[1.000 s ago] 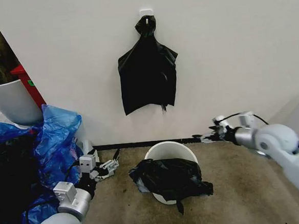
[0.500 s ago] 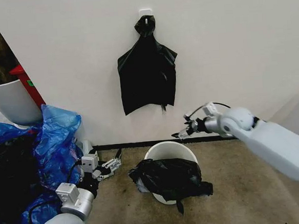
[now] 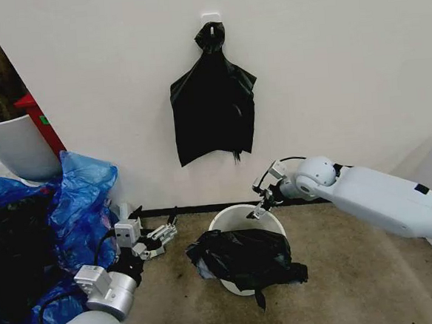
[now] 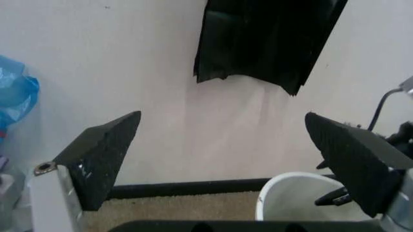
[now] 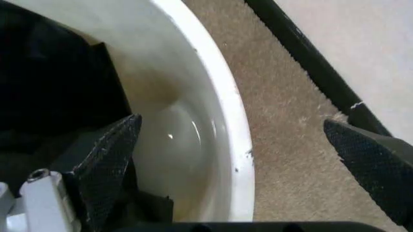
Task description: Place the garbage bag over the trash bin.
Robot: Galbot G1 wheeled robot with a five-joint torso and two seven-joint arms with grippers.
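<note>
Here, the scene by parts:

Trash bin: the cream-white trash bin (image 3: 244, 221) stands on the carpeted floor (image 3: 342, 272) close to the wall; in the right wrist view its rolled rim (image 5: 223, 104) curves across the picture with the pale inside showing.

Garbage bag: the glossy black garbage bag (image 3: 245, 256) lies crumpled over the near half of the bin's rim, spilling down the front; the far half of the opening is uncovered.

Right gripper: the right gripper (image 3: 261, 202) hangs just above the bin's far rim, its arm reaching in from the right; its jaws are spread wide, one finger over the inside of the bin and one over the carpet outside.

Left gripper: the left gripper (image 3: 162, 236) is held high beside the bin's left, apart from it, jaws spread wide and holding nothing.

Hanging bags: a bundle of black bags (image 3: 214, 106) with a knotted top hangs on a wall hook (image 3: 210, 18) above the bin.

Left of scene: blue plastic bags (image 3: 78, 205) are piled beneath a white planter pot (image 3: 15, 146).
</note>
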